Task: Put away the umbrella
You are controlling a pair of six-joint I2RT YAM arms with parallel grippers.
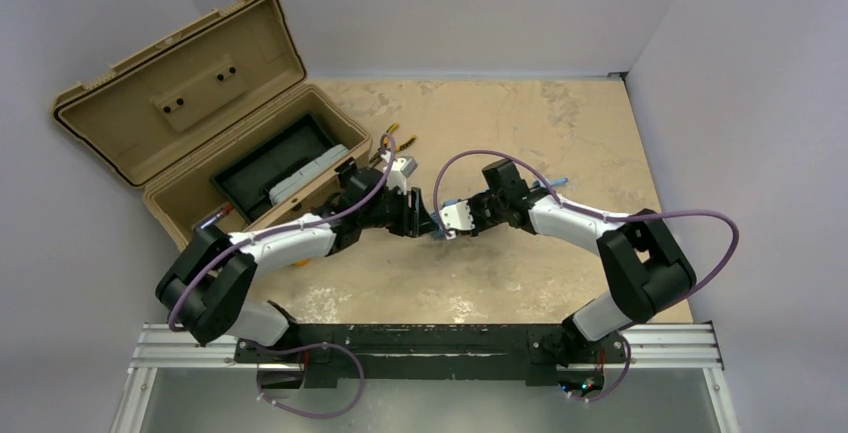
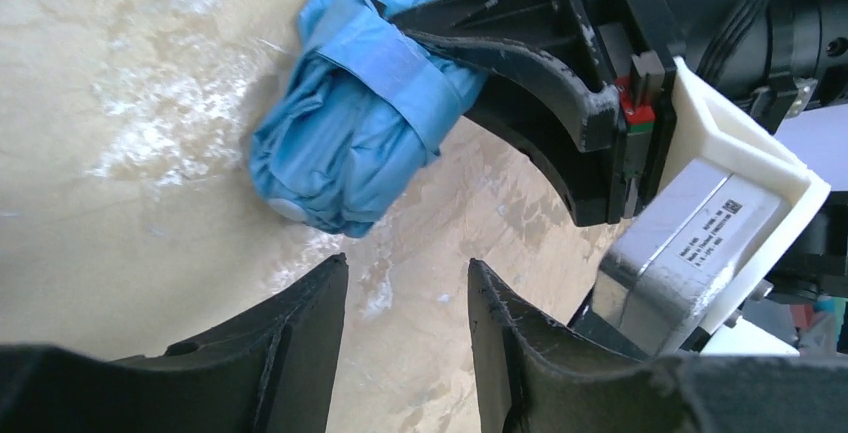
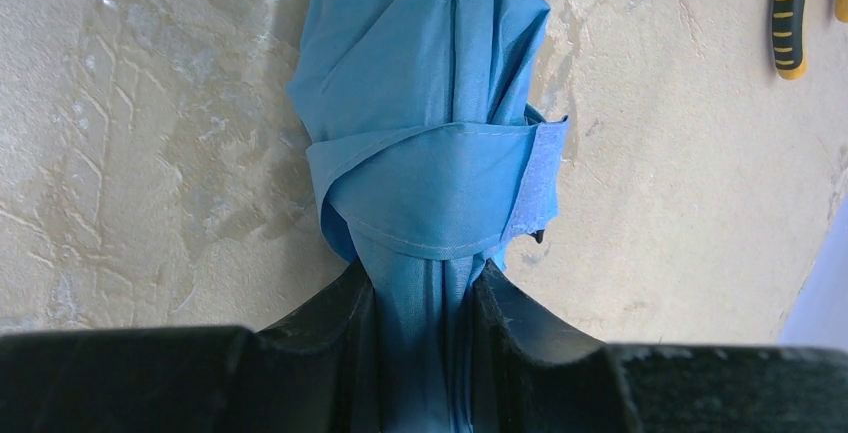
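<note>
Folded umbrella (image 3: 430, 143) gripped by the right fingers (image 3: 325, 338).
Its narrow end is pinched between the right fingers, closed on the fabric; the left fingers (image 2: 300, 318) are held partly apart and empty just beside its rounded end. The strapped bundle is seen at the middle of the tabletop (image 3: 150, 173), right of the open tan case (image 1: 190, 103).

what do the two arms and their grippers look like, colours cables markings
Both the left arm and right arm have white link shells between bulky black joints, with a purple cable looping along each. The left gripper and right gripper have curved matte black fingers, scuffed at the edges. A white bracket on the right wrist carries a silver labelled module.
</note>
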